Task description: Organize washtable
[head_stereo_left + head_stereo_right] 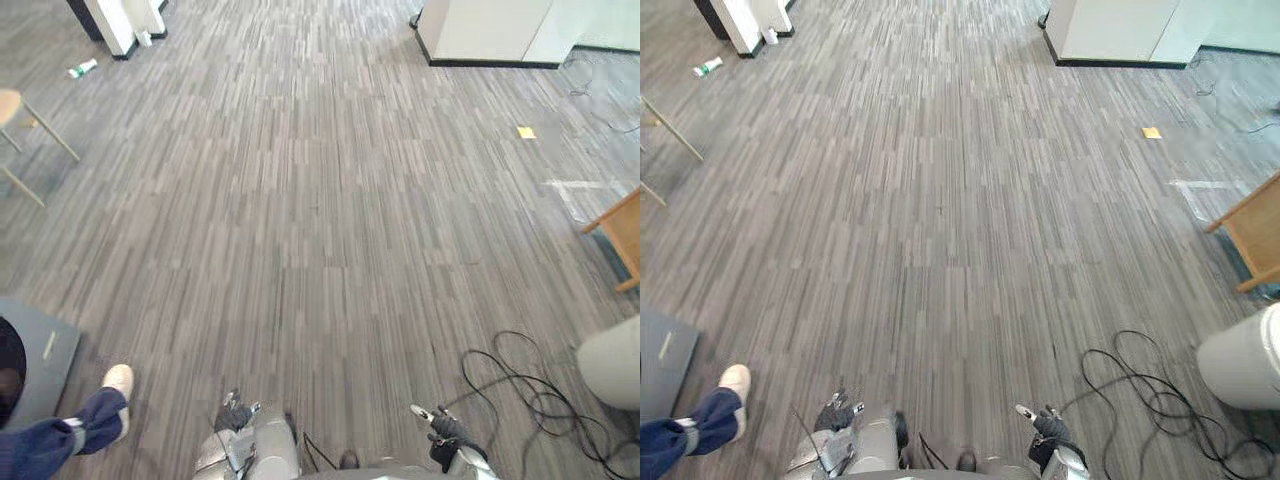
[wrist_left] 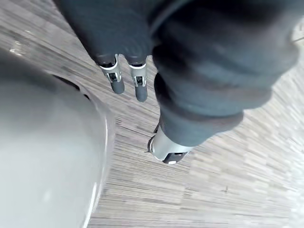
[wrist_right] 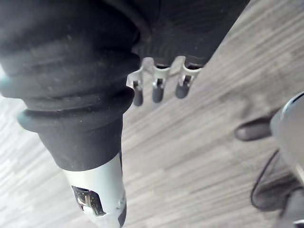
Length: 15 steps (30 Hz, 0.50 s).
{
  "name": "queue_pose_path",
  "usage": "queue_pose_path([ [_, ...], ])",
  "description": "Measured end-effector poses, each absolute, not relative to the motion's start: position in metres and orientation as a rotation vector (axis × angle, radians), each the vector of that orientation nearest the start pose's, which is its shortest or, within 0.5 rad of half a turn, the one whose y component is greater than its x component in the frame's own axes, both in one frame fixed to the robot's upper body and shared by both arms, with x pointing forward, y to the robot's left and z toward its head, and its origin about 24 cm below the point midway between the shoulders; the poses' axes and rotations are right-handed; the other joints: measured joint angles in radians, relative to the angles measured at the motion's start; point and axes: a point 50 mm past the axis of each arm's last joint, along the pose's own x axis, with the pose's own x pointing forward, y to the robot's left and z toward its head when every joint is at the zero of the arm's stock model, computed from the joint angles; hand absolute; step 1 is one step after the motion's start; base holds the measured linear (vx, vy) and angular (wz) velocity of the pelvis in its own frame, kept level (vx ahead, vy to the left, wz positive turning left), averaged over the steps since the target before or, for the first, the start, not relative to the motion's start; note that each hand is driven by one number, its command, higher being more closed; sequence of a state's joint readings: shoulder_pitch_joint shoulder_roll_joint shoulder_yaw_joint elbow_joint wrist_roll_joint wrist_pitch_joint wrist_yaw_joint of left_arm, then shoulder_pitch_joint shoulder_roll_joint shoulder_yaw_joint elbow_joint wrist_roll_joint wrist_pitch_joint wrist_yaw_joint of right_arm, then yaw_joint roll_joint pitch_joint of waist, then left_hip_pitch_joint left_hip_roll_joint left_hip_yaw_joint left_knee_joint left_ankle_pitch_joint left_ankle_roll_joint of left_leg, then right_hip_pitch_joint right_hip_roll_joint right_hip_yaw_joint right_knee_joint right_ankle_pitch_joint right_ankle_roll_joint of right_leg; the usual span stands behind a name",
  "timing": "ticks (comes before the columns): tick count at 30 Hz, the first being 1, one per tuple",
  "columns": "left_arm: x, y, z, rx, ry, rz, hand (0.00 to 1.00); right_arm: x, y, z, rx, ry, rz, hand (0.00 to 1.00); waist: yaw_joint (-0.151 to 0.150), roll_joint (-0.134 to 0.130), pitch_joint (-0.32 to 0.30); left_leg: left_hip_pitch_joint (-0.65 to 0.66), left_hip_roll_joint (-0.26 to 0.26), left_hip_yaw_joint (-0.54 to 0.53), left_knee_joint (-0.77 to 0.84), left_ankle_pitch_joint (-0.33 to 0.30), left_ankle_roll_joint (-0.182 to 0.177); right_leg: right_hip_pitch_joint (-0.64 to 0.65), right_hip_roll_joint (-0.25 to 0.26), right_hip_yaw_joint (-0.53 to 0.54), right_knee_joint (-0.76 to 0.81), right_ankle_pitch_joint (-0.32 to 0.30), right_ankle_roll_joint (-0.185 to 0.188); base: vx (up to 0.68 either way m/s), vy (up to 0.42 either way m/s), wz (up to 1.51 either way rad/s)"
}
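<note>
Both hands hang low over a grey striped floor (image 1: pixel 320 220). My left hand (image 1: pixel 236 412) is at the lower left of the head views. In its wrist view its fingers (image 2: pixel 138 84) are straight, the thumb (image 2: pixel 166 150) stands apart, and it holds nothing. My right hand (image 1: pixel 445 428) is at the lower right. Its fingers (image 3: pixel 157 90) point straight down at the floor and its thumb (image 3: pixel 99 199) is apart, also with nothing in it.
A person's leg with a white shoe (image 1: pixel 116 384) stands at the lower left beside a grey box-like appliance. A wooden stool (image 1: pixel 15 108) and a green-white bottle (image 1: pixel 82 68) are far left. A white cabinet (image 1: pixel 490 30), wooden furniture (image 1: pixel 622 235) and a pale round object (image 1: pixel 612 362) line the right.
</note>
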<state>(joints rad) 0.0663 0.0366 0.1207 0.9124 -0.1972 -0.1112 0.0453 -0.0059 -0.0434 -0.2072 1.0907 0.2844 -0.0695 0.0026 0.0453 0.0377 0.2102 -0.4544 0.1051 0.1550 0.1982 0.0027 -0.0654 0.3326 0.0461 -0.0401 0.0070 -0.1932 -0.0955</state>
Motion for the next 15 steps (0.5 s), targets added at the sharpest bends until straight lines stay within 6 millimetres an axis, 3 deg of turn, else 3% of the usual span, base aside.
queue_pose_path([
  [1, 0.142, 0.186, -0.139, -0.145, 0.834, 0.273, 0.00, 0.122, -0.186, -0.157, 0.301, 0.991, -0.339, 0.00, 0.023, -0.018, -0.010, 0.009, -0.019, 0.010, 0.021, 0.093, 0.048, 0.009, -0.026, 0.029, 0.017, -0.008, 0.007, 0.73, 0.292, -0.61],
  [2, 0.147, 0.188, -0.136, -0.106, 0.819, 0.255, 0.00, 0.125, -0.179, -0.157, 0.296, 0.999, -0.311, 0.00, 0.021, -0.061, -0.017, 0.007, -0.045, 0.024, 0.034, 0.099, 0.067, -0.031, -0.070, 0.041, 0.096, -0.006, 0.009, 0.85, 0.374, -0.50],
  [3, 0.148, 0.192, -0.136, -0.086, 0.815, 0.251, 0.00, 0.124, -0.177, -0.158, 0.289, 1.004, -0.301, 0.00, 0.024, -0.078, -0.024, 0.007, -0.057, 0.036, 0.051, 0.088, 0.101, -0.063, -0.088, 0.053, 0.157, -0.004, 0.012, 0.84, 0.366, -0.20],
  [4, 0.147, 0.196, -0.135, -0.060, 0.818, 0.245, 0.00, 0.117, -0.174, -0.160, 0.281, 1.029, -0.286, 0.00, 0.020, -0.107, -0.038, 0.016, -0.083, 0.054, 0.094, 0.049, 0.165, -0.111, -0.119, 0.079, 0.293, 0.015, 0.043, 0.69, 0.294, -0.05],
  [6, 0.145, 0.198, -0.136, -0.031, 0.832, 0.239, 0.00, 0.107, -0.172, -0.164, 0.274, 1.065, -0.269, 0.00, 0.015, -0.132, -0.043, 0.089, -0.124, 0.066, 0.129, -0.038, 0.202, -0.194, -0.145, 0.113, 0.564, 0.119, 0.160, 0.67, 0.222, 0.09],
  [8, 0.139, 0.196, -0.140, 0.007, 0.866, 0.215, 0.00, 0.108, -0.175, -0.163, 0.251, 1.060, -0.261, 0.00, -0.006, -0.130, -0.042, 0.219, -0.155, 0.052, 0.123, -0.119, 0.217, -0.317, -0.151, 0.129, 0.937, 0.175, 0.234, 0.62, 0.207, 0.17],
  [9, 0.137, 0.196, -0.142, 0.008, 0.877, 0.215, 0.00, 0.109, -0.175, -0.163, 0.250, 1.056, -0.261, 0.00, -0.010, -0.131, -0.042, 0.259, -0.160, 0.048, 0.107, -0.131, 0.217, -0.350, -0.157, 0.115, 1.009, 0.174, 0.235, 0.48, 0.146, 0.21],
  [11, 0.129, 0.196, -0.146, 0.005, 0.911, 0.220, 0.00, 0.107, -0.178, -0.163, 0.244, 1.056, -0.266, 0.00, -0.024, -0.115, -0.038, 0.378, -0.178, 0.001, 0.030, -0.160, 0.215, -0.440, -0.171, 0.031, 1.124, 0.134, 0.193, 0.46, 0.086, 0.39],
  [12, 0.120, 0.197, -0.150, -0.011, 0.953, 0.237, 0.00, 0.107, -0.180, -0.162, 0.255, 1.036, -0.282, 0.00, -0.033, -0.112, -0.037, 0.481, -0.176, -0.043, -0.041, -0.174, 0.215, -0.522, -0.171, -0.056, 1.091, 0.037, 0.138, 0.54, 0.038, 0.57],
  [14, 0.117, 0.199, -0.152, -0.036, 0.971, 0.260, 0.00, 0.107, -0.182, -0.161, 0.276, 1.024, -0.309, 0.00, -0.038, -0.110, -0.037, 0.530, -0.172, -0.077, -0.061, -0.193, 0.217, -0.574, -0.159, -0.108, 0.999, -0.023, 0.128, 0.45, -0.016, 0.62],
  [15, 0.112, 0.201, -0.154, -0.068, 0.992, 0.293, 0.00, 0.107, -0.185, -0.160, 0.303, 1.010, -0.340, 0.00, -0.040, -0.104, -0.035, 0.574, -0.161, -0.111, -0.057, -0.233, 0.211, -0.645, -0.141, -0.144, 0.839, -0.054, 0.115, 0.38, -0.076, 0.65],
])
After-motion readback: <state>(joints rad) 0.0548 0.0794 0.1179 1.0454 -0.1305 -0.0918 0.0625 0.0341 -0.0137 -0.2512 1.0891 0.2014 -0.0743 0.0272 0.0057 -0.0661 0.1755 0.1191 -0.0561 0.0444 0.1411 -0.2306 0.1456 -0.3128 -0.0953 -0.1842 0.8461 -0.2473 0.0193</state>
